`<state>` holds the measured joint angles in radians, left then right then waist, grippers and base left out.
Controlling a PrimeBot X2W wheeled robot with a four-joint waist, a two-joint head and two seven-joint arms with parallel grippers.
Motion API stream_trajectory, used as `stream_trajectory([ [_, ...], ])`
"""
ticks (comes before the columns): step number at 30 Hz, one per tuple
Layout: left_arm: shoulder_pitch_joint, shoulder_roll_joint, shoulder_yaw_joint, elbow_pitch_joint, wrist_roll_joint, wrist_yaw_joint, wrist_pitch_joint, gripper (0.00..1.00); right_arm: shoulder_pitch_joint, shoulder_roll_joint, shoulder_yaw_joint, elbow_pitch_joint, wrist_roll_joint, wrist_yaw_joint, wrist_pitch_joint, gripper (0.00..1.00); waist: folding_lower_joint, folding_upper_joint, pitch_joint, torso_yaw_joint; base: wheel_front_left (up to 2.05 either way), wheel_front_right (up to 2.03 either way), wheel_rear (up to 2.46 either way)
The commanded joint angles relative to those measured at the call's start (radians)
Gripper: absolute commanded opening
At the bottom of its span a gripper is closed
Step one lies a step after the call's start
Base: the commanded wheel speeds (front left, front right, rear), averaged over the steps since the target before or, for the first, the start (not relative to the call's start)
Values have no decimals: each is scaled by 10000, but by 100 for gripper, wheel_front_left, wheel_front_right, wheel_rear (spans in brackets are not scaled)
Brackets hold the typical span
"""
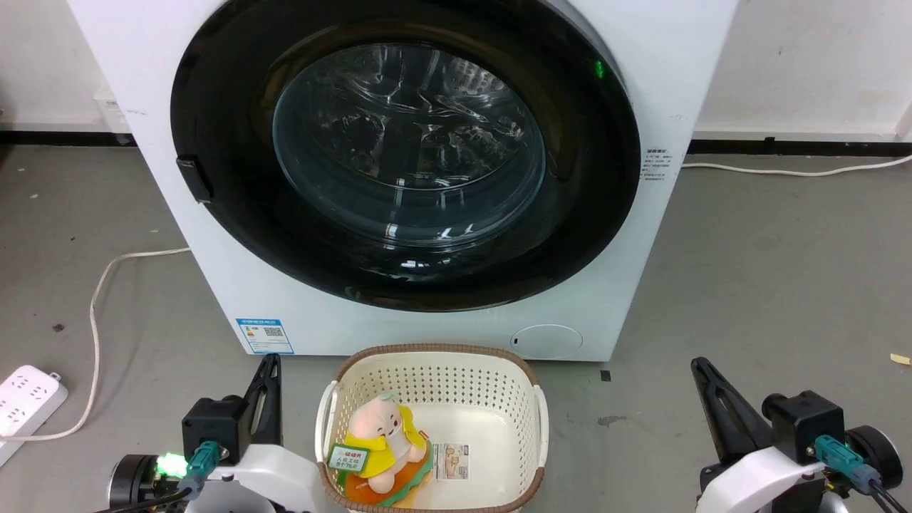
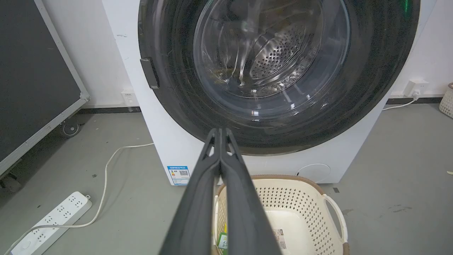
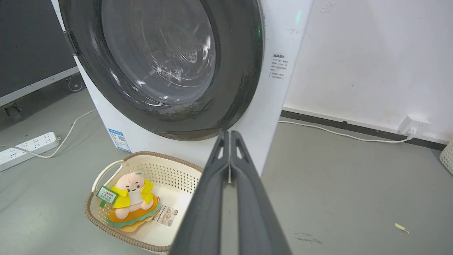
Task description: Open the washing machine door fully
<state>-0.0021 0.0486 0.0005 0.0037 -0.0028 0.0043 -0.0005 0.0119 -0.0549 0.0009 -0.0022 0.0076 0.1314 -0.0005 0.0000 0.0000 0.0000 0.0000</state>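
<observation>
The white washing machine (image 1: 662, 85) stands straight ahead, its round glossy black door (image 1: 228, 107) lying flat against the front, closed. A clear bulging window (image 1: 410, 142) fills the door's centre, and a small black handle tab (image 1: 194, 179) sits on its left edge; the tab (image 2: 149, 72) also appears in the left wrist view. My left gripper (image 1: 271, 360) rests low at the left, fingers pressed together and holding nothing. My right gripper (image 1: 698, 363) rests low at the right, likewise shut and holding nothing. Both are well short of the door (image 3: 244, 71).
A cream laundry basket (image 1: 527, 377) with a plush toy (image 1: 385, 438) stands on the floor just before the machine, between my grippers. A white power strip (image 1: 25, 399) and its cable (image 1: 96, 299) lie at the left. A dark wheeled panel (image 2: 32, 78) stands further left.
</observation>
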Motion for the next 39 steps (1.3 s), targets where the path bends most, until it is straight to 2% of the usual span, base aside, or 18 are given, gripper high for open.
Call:
stream_trajectory([
  [1,21,16,-5,-37,28,-43,5,0,-119,47,-9,22,-76,-7,5,0,0,0,0,0,0,0,0],
  [7,21,16,-5,-37,28,-43,5,0,-119,47,-9,22,-76,-7,5,0,0,0,0,0,0,0,0],
  [8,0,0,-1,2,-1,1,-2,100,2,-2,-1,-2,9,0,-2,100,0,0,0,0,0,0,0],
  [39,-202,72,-449,185,46,16,-594,100,-406,-87,-163,24,938,-2,-562,100,0,0,243,11,0,0,0],
])
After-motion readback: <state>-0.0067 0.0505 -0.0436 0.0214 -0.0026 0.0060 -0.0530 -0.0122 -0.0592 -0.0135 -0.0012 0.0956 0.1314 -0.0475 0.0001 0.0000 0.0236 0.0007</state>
